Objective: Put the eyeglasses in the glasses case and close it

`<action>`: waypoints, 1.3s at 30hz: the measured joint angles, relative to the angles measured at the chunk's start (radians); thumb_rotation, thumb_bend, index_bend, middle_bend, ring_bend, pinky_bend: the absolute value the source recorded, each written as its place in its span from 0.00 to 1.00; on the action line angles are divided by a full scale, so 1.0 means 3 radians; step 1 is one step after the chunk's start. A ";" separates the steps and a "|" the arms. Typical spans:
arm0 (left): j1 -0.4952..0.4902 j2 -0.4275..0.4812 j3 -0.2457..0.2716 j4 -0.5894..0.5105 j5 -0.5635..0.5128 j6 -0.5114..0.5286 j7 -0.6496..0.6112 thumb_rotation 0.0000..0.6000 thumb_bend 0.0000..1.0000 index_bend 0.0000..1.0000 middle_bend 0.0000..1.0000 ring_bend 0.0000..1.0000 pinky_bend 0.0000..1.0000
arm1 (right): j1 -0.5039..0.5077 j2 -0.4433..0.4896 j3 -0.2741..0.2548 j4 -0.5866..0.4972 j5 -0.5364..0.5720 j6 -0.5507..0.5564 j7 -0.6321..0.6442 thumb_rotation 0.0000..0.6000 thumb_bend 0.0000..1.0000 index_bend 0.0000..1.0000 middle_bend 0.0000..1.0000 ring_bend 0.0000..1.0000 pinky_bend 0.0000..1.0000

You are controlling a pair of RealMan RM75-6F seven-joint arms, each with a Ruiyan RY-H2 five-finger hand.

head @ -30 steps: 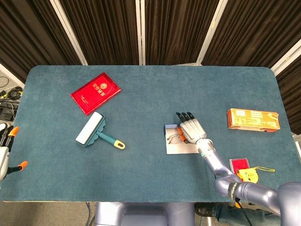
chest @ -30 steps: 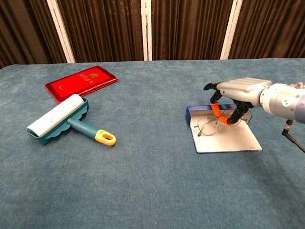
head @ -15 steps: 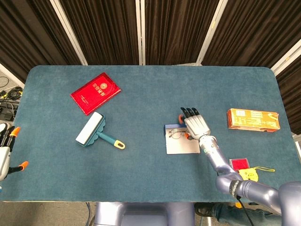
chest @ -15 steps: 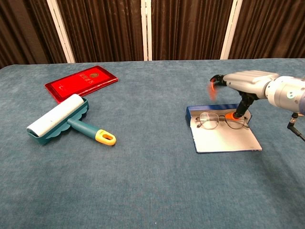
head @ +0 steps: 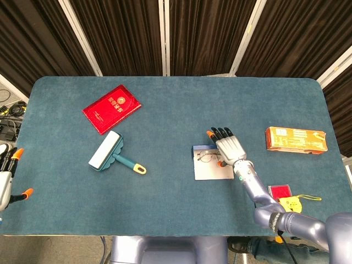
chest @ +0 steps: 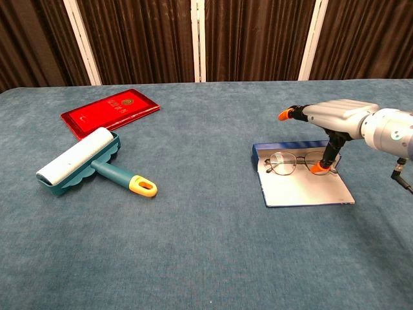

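The glasses case (chest: 307, 189) lies open right of the table's centre, with a blue tray at the back and a pale lid flap in front; it also shows in the head view (head: 210, 170). The thin-rimmed eyeglasses (chest: 290, 162) (head: 205, 156) lie folded across its back part. My right hand (chest: 335, 115) (head: 230, 147) hovers over the case's right end with fingers stretched out. Its orange thumb tip is down at the right lens, and whether it touches is unclear. It holds nothing. My left hand (head: 5, 177) hangs off the table's left edge, fingers apart and empty.
A red booklet (chest: 110, 111) and a teal lint roller (chest: 90, 161) with a yellow handle end lie on the left. An orange box (head: 296, 139) sits at the right edge. A small red item (head: 280, 191) with a yellow tag lies near the front right.
The right hand let go of the eyeglasses, which now lie flat across the case. Its fingers uncurled and rose. The left hand stayed put.
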 measured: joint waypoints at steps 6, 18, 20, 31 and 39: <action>-0.0015 -0.0006 -0.0010 0.0021 -0.0040 -0.0033 0.0001 1.00 0.00 0.00 0.00 0.00 0.00 | 0.0051 -0.0163 0.0017 0.0247 0.0017 -0.0031 -0.0015 1.00 0.07 0.00 0.00 0.00 0.00; -0.0057 -0.0043 -0.0037 0.0088 -0.0169 -0.0128 0.0029 1.00 0.00 0.00 0.00 0.00 0.00 | 0.0157 -0.0423 0.0142 0.0791 0.0103 -0.0121 0.0059 1.00 0.07 0.00 0.00 0.00 0.00; -0.0067 -0.0051 -0.0043 0.0102 -0.0203 -0.0156 0.0032 1.00 0.00 0.00 0.00 0.00 0.00 | 0.0163 -0.0454 0.0165 0.0877 0.0112 -0.0132 0.0107 1.00 0.07 0.00 0.00 0.00 0.00; -0.0084 -0.0078 -0.0032 0.0099 -0.0204 -0.0153 0.0089 1.00 0.00 0.00 0.00 0.00 0.00 | 0.0098 -0.0296 0.0160 0.0642 0.0001 -0.0052 0.0184 1.00 0.07 0.00 0.00 0.00 0.00; -0.0070 -0.0054 -0.0008 0.0073 -0.0117 -0.0110 0.0042 1.00 0.00 0.00 0.00 0.00 0.00 | -0.0144 0.0208 -0.0065 -0.0132 -0.0336 0.0257 0.0118 1.00 0.07 0.00 0.00 0.00 0.00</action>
